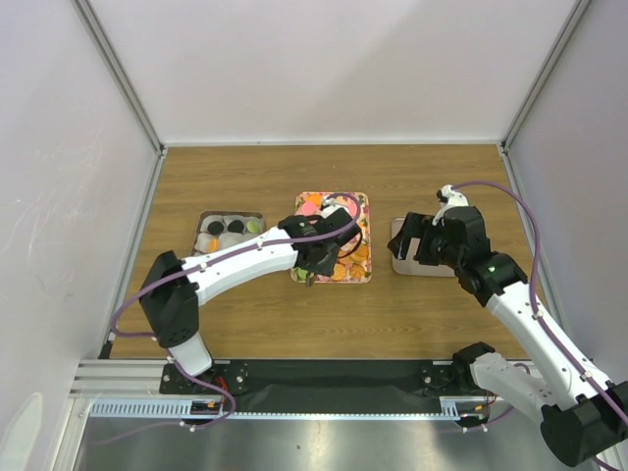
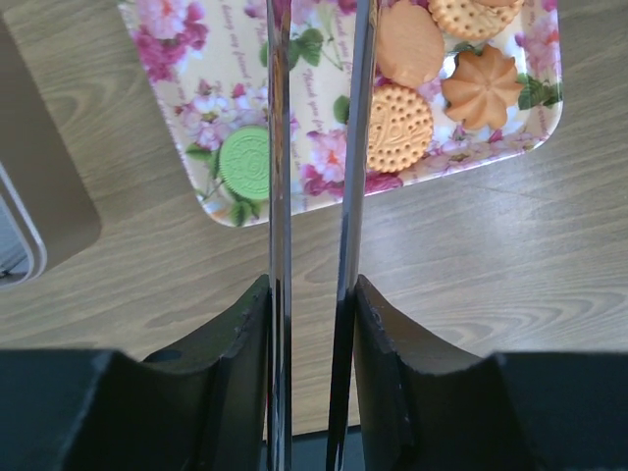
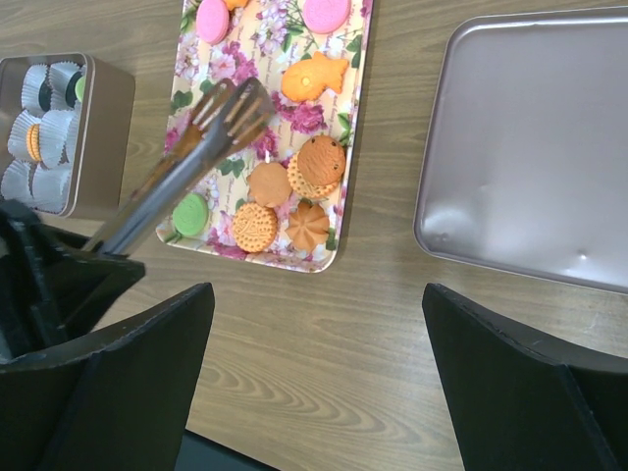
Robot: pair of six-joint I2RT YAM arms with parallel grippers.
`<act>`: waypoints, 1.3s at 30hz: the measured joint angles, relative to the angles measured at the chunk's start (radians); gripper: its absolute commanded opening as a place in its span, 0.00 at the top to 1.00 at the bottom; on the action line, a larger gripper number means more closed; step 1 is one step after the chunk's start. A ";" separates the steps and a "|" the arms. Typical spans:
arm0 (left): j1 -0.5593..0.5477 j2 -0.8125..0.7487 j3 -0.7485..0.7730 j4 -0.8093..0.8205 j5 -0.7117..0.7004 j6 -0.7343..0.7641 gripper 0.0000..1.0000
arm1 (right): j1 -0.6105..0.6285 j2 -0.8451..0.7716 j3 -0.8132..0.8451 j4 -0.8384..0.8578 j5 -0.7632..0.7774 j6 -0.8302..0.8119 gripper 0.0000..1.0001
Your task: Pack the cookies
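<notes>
The cookies lie on the floral tray [image 1: 365, 201]: a green one [image 2: 245, 164], round orange ones [image 2: 397, 128], a flower-shaped one [image 3: 308, 225], a fish-shaped one [image 3: 314, 78] and pink ones [image 3: 212, 20]. A few more cookies [image 1: 235, 227] sit in paper cups in the tin [image 1: 203, 218]. My left gripper [image 1: 319, 257] is shut on metal tongs [image 3: 196, 157], whose tips hang over the tray's left half with nothing between them. My right gripper [image 3: 319, 383] stands open over the left edge of the grey lid.
The grey lid [image 3: 535, 147] lies flat to the right of the tray. The tin [image 3: 98, 128] stands to the tray's left, with several white paper cups. Grey walls close the table on three sides.
</notes>
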 measured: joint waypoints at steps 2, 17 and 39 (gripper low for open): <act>0.006 -0.025 -0.006 -0.010 -0.006 0.000 0.61 | 0.000 0.005 0.000 0.004 0.000 0.000 0.05; 0.180 -0.392 -0.215 -0.097 -0.066 -0.025 0.60 | 0.009 0.081 0.000 0.078 -0.037 0.008 0.05; 0.582 -0.598 -0.437 -0.105 0.026 0.068 0.58 | 0.082 0.167 0.000 0.140 -0.045 0.021 0.05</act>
